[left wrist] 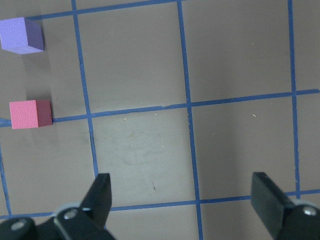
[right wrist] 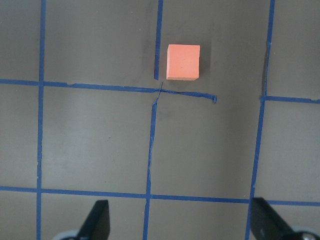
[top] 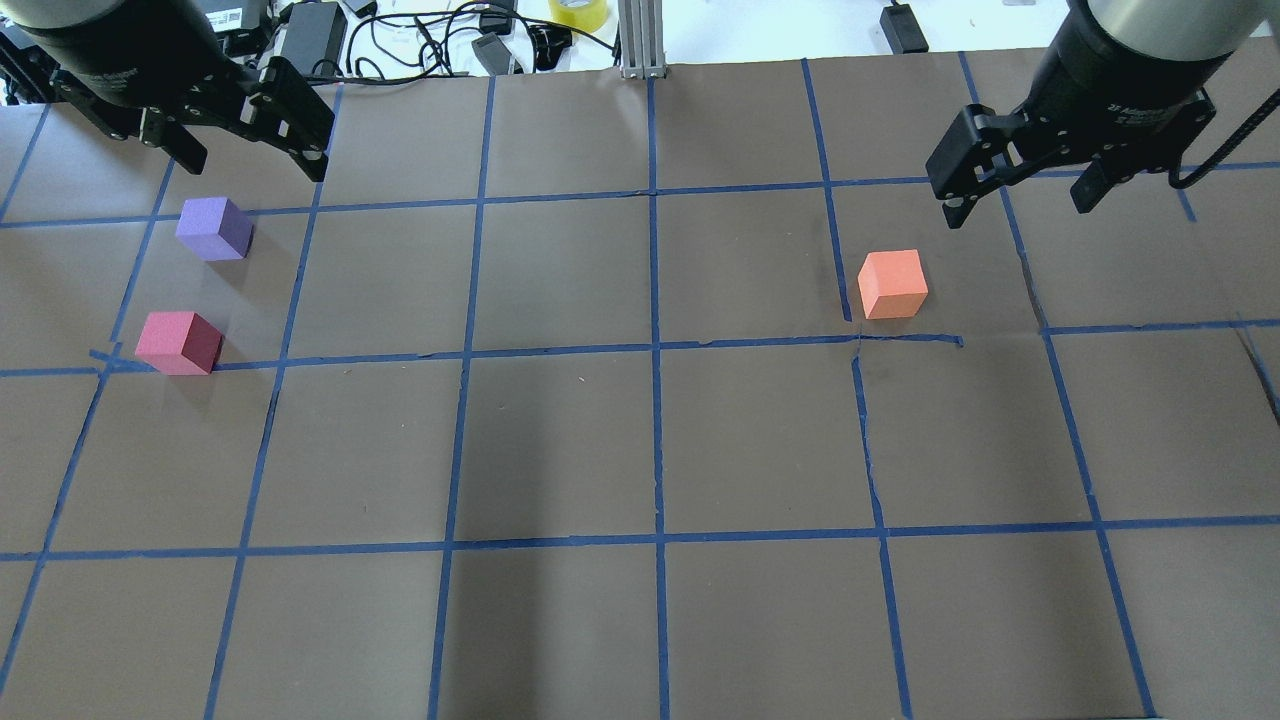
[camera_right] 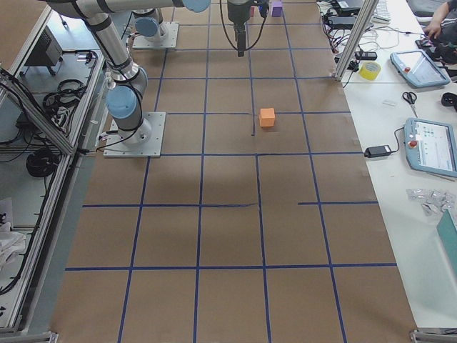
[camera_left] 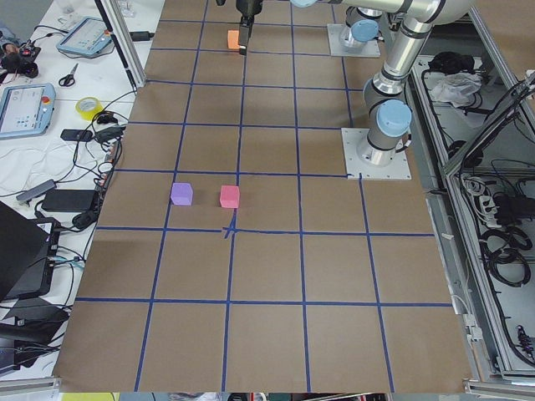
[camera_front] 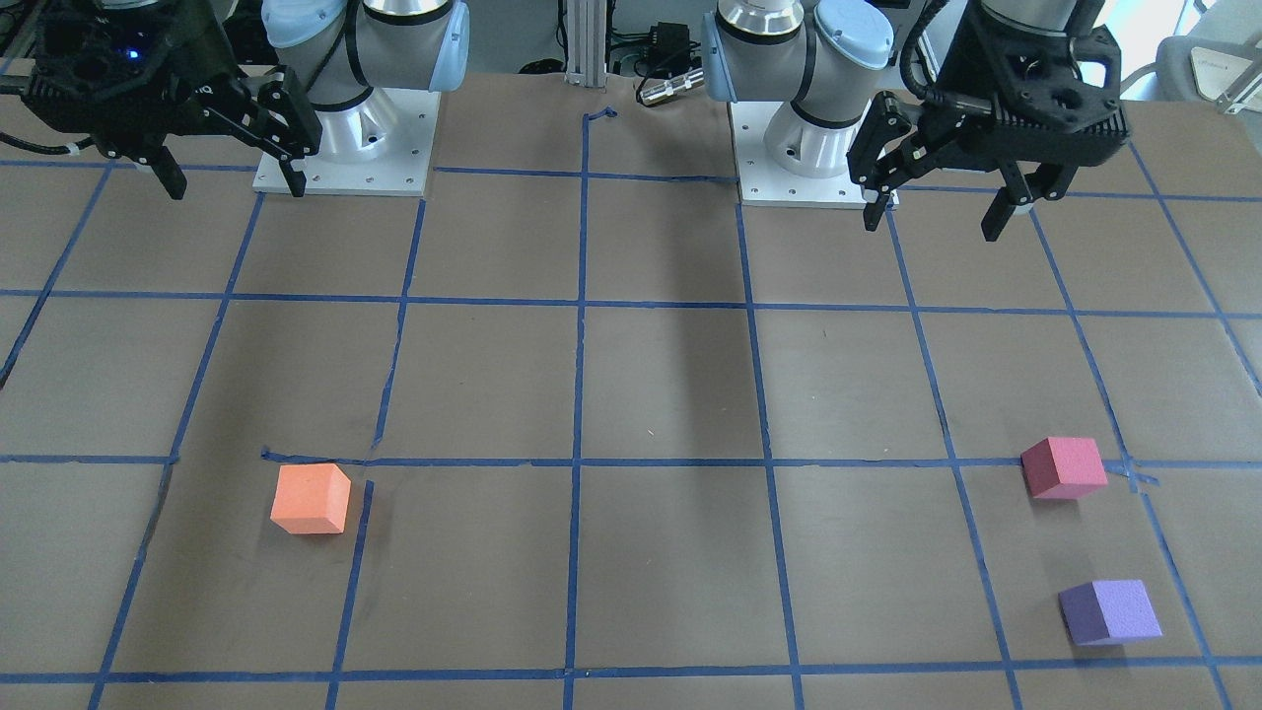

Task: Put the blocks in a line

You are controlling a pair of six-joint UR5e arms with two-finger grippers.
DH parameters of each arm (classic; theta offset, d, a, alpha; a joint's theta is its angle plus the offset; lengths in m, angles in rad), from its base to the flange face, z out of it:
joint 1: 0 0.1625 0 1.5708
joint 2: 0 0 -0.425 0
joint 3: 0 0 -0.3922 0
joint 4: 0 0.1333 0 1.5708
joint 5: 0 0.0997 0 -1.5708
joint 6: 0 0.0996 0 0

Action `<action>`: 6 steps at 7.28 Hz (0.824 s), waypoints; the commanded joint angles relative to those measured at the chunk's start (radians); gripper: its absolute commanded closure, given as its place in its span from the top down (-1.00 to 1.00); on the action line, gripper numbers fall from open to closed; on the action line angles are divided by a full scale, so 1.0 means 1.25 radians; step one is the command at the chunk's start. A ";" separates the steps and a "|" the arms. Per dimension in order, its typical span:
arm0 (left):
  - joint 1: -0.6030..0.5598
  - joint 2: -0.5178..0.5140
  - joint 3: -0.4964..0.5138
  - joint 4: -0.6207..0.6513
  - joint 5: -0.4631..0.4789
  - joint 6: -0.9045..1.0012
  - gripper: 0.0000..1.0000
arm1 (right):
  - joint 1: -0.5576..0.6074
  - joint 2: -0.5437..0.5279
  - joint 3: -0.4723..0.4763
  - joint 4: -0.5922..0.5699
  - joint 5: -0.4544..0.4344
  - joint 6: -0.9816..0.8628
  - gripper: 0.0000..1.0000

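Orange block (top: 892, 285) ahead of the open right gripper (top: 1020, 205).
Pink block (top: 178, 342) and purple block (top: 214, 228) sit near the open left gripper (top: 254, 165).

The left hand (top: 255, 168) hangs in the air with its two black fingers (left wrist: 101, 194) pointing down. The fingers are spread wide apart with nothing between them. The right hand (top: 1018, 210) hangs the same way, spread wide and holding nothing. The left arm (camera_front: 808, 59) and the right arm (camera_front: 380, 49) are both bent, each on its own side.
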 commanded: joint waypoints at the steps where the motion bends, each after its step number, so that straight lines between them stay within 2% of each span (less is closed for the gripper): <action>1: -0.001 0.009 -0.007 0.005 -0.011 -0.004 1.00 | 0.000 0.000 0.000 -0.001 -0.003 0.000 1.00; 6: -0.001 0.014 -0.012 0.006 -0.011 -0.007 1.00 | 0.000 0.002 0.005 0.000 0.010 -0.004 1.00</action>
